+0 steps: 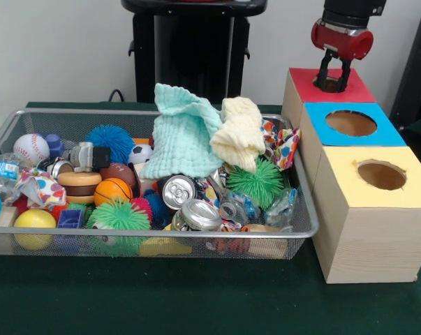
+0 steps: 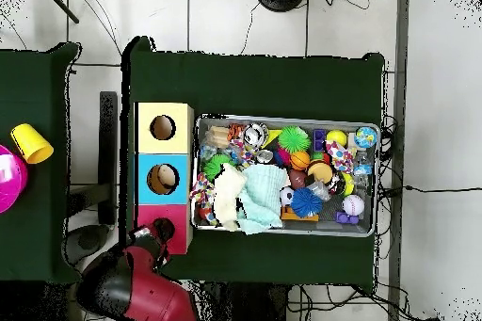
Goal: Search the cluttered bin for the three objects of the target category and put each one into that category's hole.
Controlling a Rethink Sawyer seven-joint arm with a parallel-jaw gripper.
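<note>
My gripper's fingertips are in the round hole (image 1: 329,85) in the red-topped box (image 1: 360,91), fingers apart with nothing between them. In the overhead view the red arm (image 2: 132,284) reaches to that same red box (image 2: 181,234). The wire bin (image 1: 126,112) holds a mixed heap: two crushed cans (image 1: 179,190) (image 1: 200,214), green spiky balls (image 1: 255,183) (image 1: 119,216), a blue spiky ball (image 1: 110,143), a baseball (image 1: 31,148), a small basketball (image 1: 112,190) and a yellow ball (image 1: 34,220). A mint cloth (image 1: 182,136) and a cream cloth (image 1: 239,132) lie on top and hide what is under them.
A blue-topped box (image 1: 392,136) and a yellow-topped box (image 1: 343,181), each with a round hole, stand in a row with the red one beside the bin's end. Overhead, the bin (image 2: 282,119) sits on green cloth; a yellow cup (image 2: 31,142) stands on a separate table.
</note>
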